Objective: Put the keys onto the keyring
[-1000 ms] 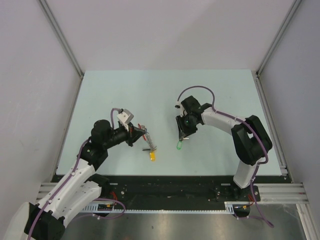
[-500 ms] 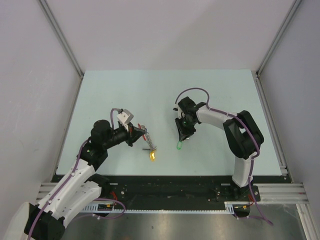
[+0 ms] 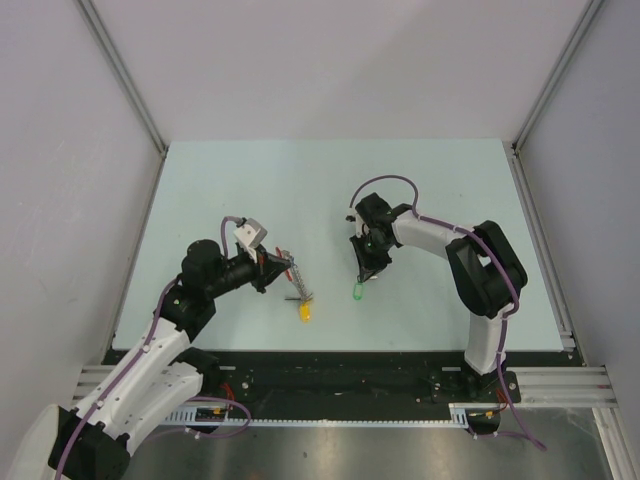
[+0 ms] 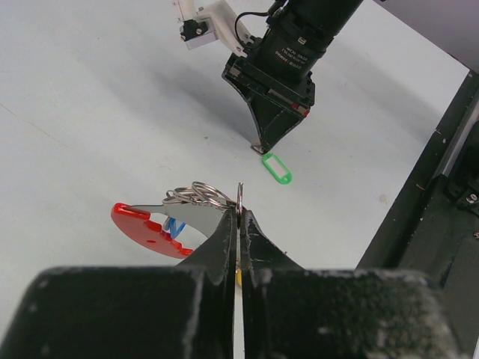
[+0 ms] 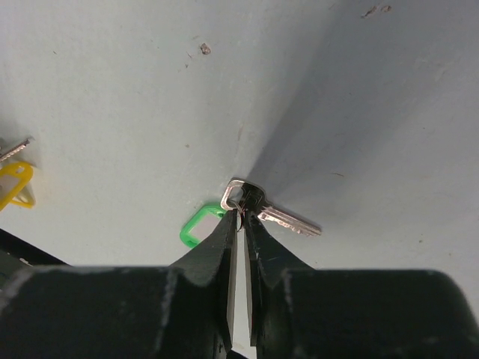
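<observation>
My left gripper (image 3: 277, 268) is shut on a silver ring of the keyring (image 4: 196, 196) and holds it well above the table. The keyring's red curved piece (image 4: 142, 226) sticks out to the left, with the blue key's head (image 4: 174, 226) behind it. Its yellow tag (image 3: 305, 312) hangs near the table. My right gripper (image 3: 366, 274) points down at the table, shut on the head end of the green key (image 5: 278, 214). The key's silver blade lies on the table and its green tag (image 5: 197, 226) lies beside the fingertips (image 5: 224, 224). In the left wrist view the right gripper (image 4: 262, 148) stands over the green tag (image 4: 278, 167).
The pale table (image 3: 330, 180) has grey walls on three sides and a black rail along the near edge (image 3: 350, 365). The yellow tag also shows at the left edge of the right wrist view (image 5: 15, 185).
The right arm's elbow has swung left and nearer the gripper; its gripper stays at the green key. The left arm and the keyring have not moved.
</observation>
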Controlling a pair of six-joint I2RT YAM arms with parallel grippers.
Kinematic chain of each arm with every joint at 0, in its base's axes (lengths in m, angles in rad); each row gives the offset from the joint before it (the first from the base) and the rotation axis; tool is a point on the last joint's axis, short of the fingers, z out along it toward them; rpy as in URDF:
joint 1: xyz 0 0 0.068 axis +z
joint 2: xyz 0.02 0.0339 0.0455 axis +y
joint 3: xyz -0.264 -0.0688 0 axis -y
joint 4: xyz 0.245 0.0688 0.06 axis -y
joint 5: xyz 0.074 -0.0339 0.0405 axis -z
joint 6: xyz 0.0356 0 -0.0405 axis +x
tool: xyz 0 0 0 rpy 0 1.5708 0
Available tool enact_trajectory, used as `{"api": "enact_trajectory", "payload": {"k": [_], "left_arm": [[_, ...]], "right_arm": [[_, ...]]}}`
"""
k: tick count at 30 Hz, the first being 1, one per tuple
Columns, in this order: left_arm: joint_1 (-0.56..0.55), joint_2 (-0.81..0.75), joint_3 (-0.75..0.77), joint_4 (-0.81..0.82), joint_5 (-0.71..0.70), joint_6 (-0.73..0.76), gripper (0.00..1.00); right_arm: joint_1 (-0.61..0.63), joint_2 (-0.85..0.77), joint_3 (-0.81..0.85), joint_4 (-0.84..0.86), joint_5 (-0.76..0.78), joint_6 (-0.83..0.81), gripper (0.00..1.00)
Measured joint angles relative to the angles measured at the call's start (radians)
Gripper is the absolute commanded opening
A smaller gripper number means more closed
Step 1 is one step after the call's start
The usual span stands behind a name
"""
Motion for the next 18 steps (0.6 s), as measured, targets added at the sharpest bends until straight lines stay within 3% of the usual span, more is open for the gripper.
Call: {"api": "enact_trajectory", "payload": {"k": [10, 12, 14, 18], "left_arm": [[0.000, -0.002, 0.000, 0.000, 0.000, 0.000, 0.00], [0.000, -0.004, 0.000, 0.000, 0.000, 0.000, 0.00], [0.000, -0.006, 0.000, 0.000, 0.000, 0.000, 0.00], [0.000, -0.008, 0.000, 0.000, 0.000, 0.000, 0.00]], "right_arm": [[0.000, 0.016, 0.007, 0.000, -0.018, 0.001, 0.12], [0.000, 0.017, 0.008, 0.000, -0.022, 0.001, 0.09], [0.000, 0.018, 0.008, 0.000, -0.024, 0.001, 0.00], [0.000, 0.018, 0.009, 0.001, -0.025, -0.003, 0.00]]}}
